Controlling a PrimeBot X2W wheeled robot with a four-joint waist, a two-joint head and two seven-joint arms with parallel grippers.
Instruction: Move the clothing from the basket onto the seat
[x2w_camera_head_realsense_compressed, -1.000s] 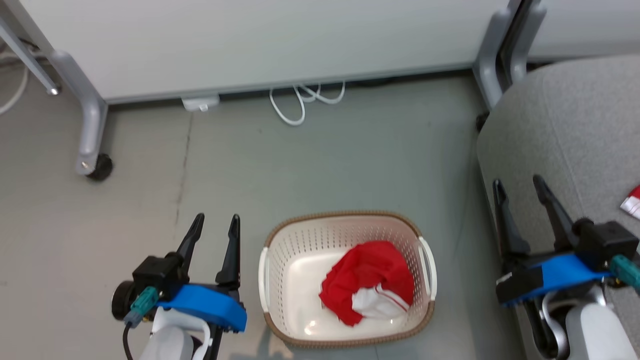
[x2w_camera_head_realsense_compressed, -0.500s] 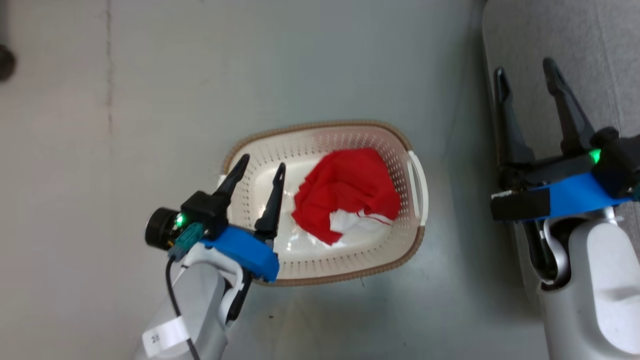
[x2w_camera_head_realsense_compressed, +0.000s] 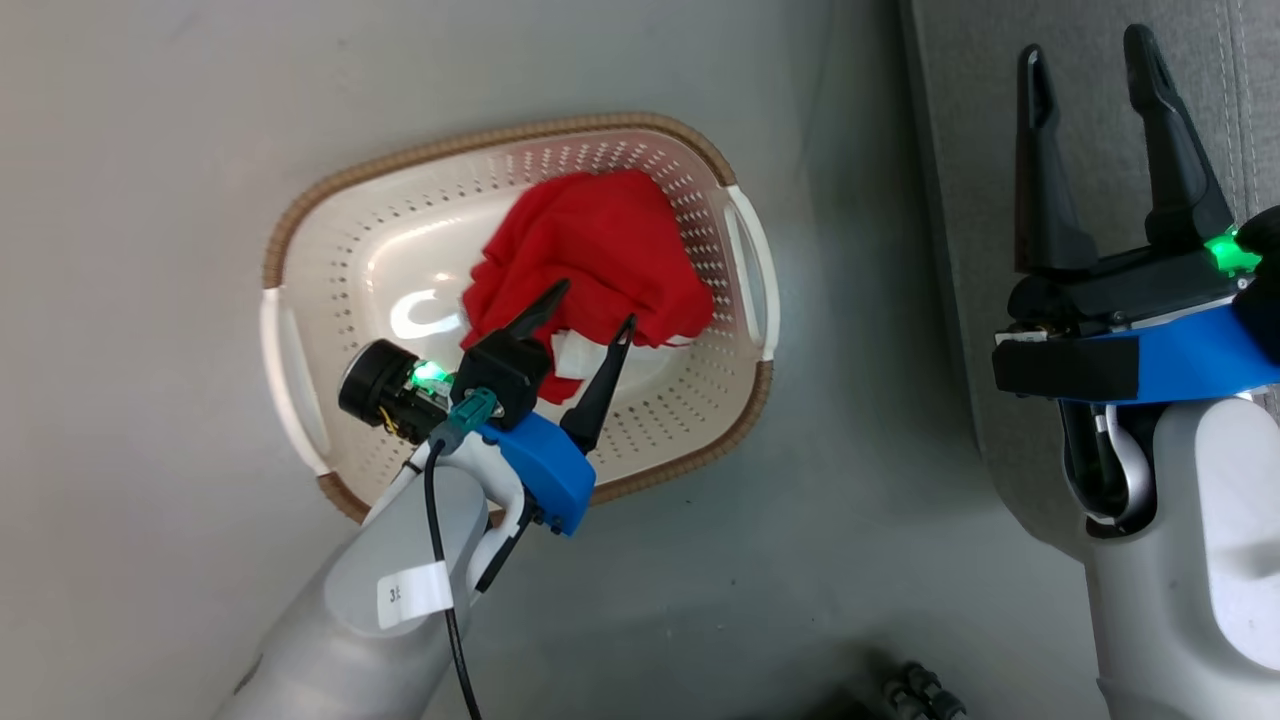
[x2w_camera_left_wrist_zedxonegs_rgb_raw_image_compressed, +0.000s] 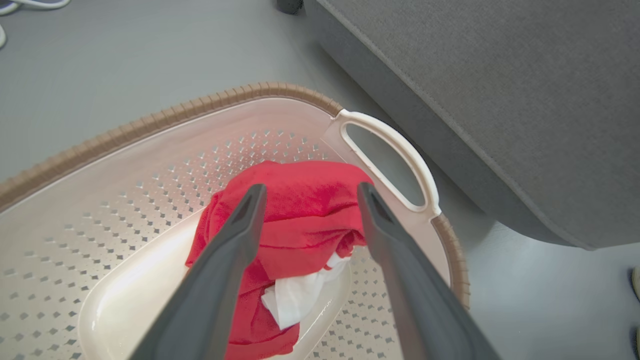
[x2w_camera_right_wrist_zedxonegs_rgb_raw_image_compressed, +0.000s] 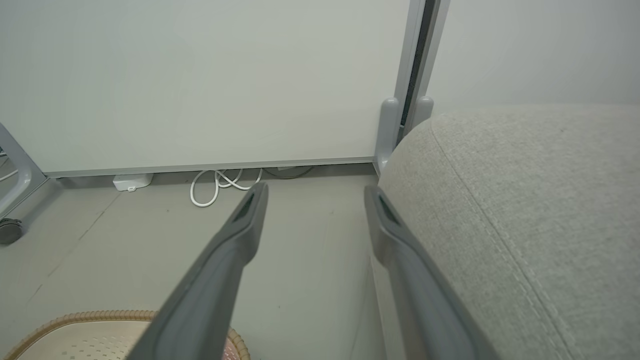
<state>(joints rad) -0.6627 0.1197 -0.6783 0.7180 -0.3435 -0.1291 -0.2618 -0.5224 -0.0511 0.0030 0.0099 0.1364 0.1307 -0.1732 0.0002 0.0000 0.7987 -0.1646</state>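
Note:
The cream basket (x2w_camera_head_realsense_compressed: 480, 140) with a brown rim stands on the grey floor, left of the grey seat (x2w_camera_head_realsense_compressed: 960, 120). A crumpled red garment (x2w_camera_head_realsense_compressed: 590, 230) with a white panel lies in its right half. My left gripper (x2w_camera_head_realsense_compressed: 597, 302) hangs open inside the basket just above the garment, which shows between the fingers (x2w_camera_left_wrist_zedxonegs_rgb_raw_image_compressed: 235, 240) in the left wrist view, where the clothing (x2w_camera_left_wrist_zedxonegs_rgb_raw_image_compressed: 305, 210) lies near the white handle (x2w_camera_left_wrist_zedxonegs_rgb_raw_image_compressed: 395, 145). My right gripper (x2w_camera_head_realsense_compressed: 1085, 45) is open and empty at the seat's edge (x2w_camera_right_wrist_zedxonegs_rgb_raw_image_compressed: 525, 200). The second garment is out of view.
A pale wall panel (x2w_camera_right_wrist_zedxonegs_rgb_raw_image_compressed: 200, 75) on grey legs (x2w_camera_right_wrist_zedxonegs_rgb_raw_image_compressed: 390, 125) stands beyond the floor, with a looped white cable (x2w_camera_right_wrist_zedxonegs_rgb_raw_image_compressed: 220, 182) and a small white box (x2w_camera_right_wrist_zedxonegs_rgb_raw_image_compressed: 131, 181) at its foot. A caster (x2w_camera_right_wrist_zedxonegs_rgb_raw_image_compressed: 7, 230) sits far left. Dark objects (x2w_camera_head_realsense_compressed: 920, 690) lie near my base.
The head camera has tilted down and shifted. My left gripper has moved from the floor left of the basket to inside it, over the red garment. The right gripper stays open by the seat.

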